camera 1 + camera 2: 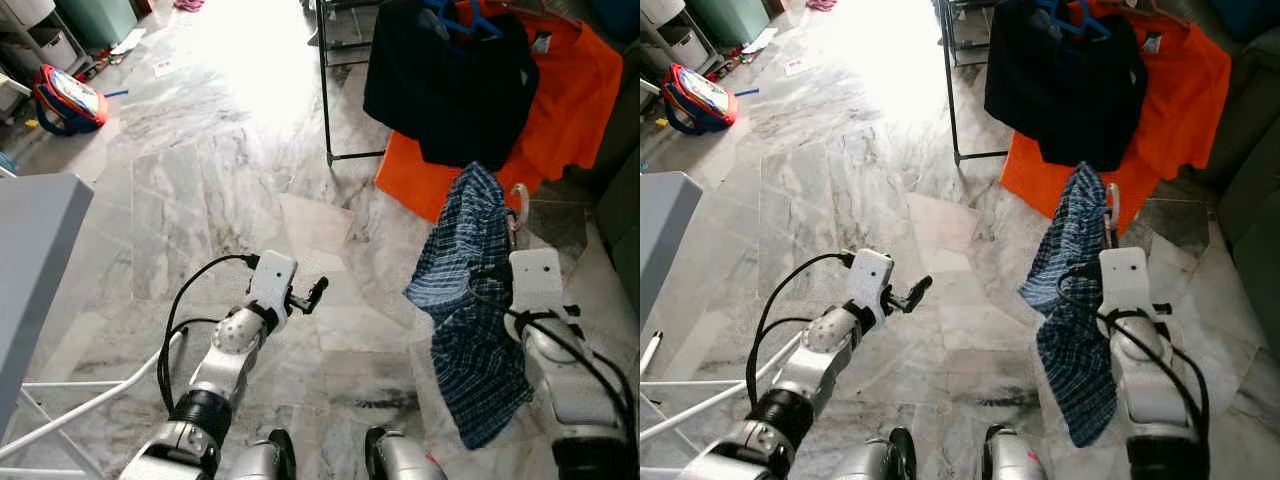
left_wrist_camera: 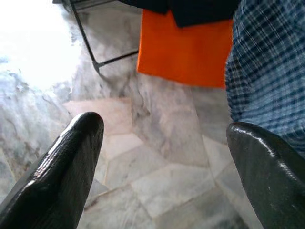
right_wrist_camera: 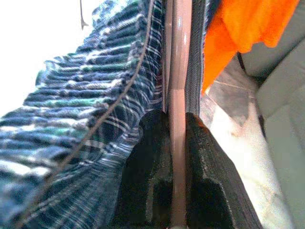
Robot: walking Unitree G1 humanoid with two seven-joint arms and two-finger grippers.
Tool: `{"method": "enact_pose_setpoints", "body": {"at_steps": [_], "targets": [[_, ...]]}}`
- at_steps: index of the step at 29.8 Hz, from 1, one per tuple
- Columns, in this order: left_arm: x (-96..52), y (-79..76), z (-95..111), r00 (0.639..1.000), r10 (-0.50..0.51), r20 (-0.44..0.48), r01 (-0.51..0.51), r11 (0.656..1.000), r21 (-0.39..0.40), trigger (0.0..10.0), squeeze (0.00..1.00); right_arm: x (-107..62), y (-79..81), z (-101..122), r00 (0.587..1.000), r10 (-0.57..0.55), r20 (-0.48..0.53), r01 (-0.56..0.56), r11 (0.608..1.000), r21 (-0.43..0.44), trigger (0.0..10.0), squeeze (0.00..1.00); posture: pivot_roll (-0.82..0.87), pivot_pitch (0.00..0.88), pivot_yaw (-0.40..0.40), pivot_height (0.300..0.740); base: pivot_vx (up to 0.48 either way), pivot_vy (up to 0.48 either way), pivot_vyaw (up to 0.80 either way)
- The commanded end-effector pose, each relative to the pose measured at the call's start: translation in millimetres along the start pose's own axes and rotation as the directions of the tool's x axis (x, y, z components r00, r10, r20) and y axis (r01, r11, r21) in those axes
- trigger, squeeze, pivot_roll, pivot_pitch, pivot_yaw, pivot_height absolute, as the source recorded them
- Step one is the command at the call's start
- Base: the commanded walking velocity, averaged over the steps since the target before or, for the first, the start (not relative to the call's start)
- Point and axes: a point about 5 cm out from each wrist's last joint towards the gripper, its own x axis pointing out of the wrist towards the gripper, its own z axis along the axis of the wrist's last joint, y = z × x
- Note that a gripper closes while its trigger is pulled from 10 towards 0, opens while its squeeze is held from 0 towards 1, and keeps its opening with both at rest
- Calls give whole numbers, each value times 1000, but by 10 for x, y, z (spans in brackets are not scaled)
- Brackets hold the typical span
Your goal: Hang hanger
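Note:
A blue plaid shirt [image 1: 470, 300] hangs on a pinkish hanger [image 3: 178, 57], whose end pokes out above the cloth [image 1: 518, 195]. My right gripper [image 3: 175, 125] is shut on the hanger's bar, low at the right, with the shirt draped along its left side. Ahead stands a black clothes rack [image 1: 325, 100] carrying a black garment [image 1: 450, 85] on a blue hanger and an orange shirt [image 1: 575, 90]. My left gripper [image 1: 318, 290] is held out over the marble floor, fingers [image 2: 71, 162] wide apart and holding nothing.
A grey table edge [image 1: 35, 250] and white metal legs [image 1: 85, 400] are at my left. A red and blue backpack [image 1: 68, 100] lies far left. A dark sofa [image 1: 620, 220] borders the right. Open marble floor [image 1: 240, 170] stretches ahead.

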Motion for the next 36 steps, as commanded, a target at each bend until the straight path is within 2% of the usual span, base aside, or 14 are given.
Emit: {"method": "enact_pose_setpoints", "body": {"at_steps": [1,4,5,6,7,9,21,22,23,24,25,27,28,36], "targets": [[-58,77,8,998,52,37,-52,999,-10,10000,0,-48,95,108,996,41,80,-40,999,-12,10000,0,-177,221,78,740,0,0,0],[-93,116,32,994,85,71,-84,996,-16,10000,0,-75,146,158,992,51,117,-51,999,-2,10000,0,-177,221,78,740,0,0,0],[-117,136,44,991,94,91,-91,995,-32,10000,102,-96,177,193,988,56,142,-56,998,-1,10000,0,-175,211,66,740,0,0,0],[-117,136,44,991,94,91,-91,995,-32,10000,102,-96,177,193,988,56,142,-56,998,-1,10000,0,-175,211,66,740,0,0,0],[-129,142,47,991,95,98,-91,995,-41,10000,1000,-106,190,205,987,58,152,-58,998,-5,10000,0,-175,211,66,740,0,0,0],[-158,163,75,987,95,131,-84,993,-89,10000,1000,-124,215,217,985,63,160,-60,998,-20,10000,0,-175,211,66,740,0,0,0],[-181,193,134,978,131,159,-121,990,-75,10000,1000,-190,263,225,982,46,183,-50,999,19,10000,0,-164,201,55,740,0,0,0],[-180,186,129,981,123,152,-110,990,-92,10000,863,-202,280,217,982,51,181,-56,998,25,10000,0,-166,202,56,740,0,0,0],[-180,186,129,981,123,152,-110,990,-92,10000,863,-202,280,217,982,51,181,-56,998,25,10000,0,-166,202,56,740,0,0,0],[-181,184,123,983,114,146,-101,990,-98,10000,345,-212,297,211,982,56,180,-62,998,27,10000,0,-167,202,56,740,0,0,0],[-181,163,132,984,91,154,-75,992,-103,10000,0,-221,305,208,982,60,181,-65,998,25,10000,0,-169,200,56,740,0,0,0],[-181,163,132,984,91,154,-75,992,-103,10000,0,-221,305,208,982,60,181,-65,998,25,10000,0,-169,200,56,740,0,0,0],[-169,125,162,983,59,171,-41,993,-106,10000,0,-224,295,209,981,56,185,-61,998,23,10000,0,-170,196,59,740,0,0,0],[-141,98,206,982,36,184,-15,994,-113,10000,0,-222,291,222,980,47,192,-53,998,26,10000,0,-172,191,62,740,324,0,0]]}}
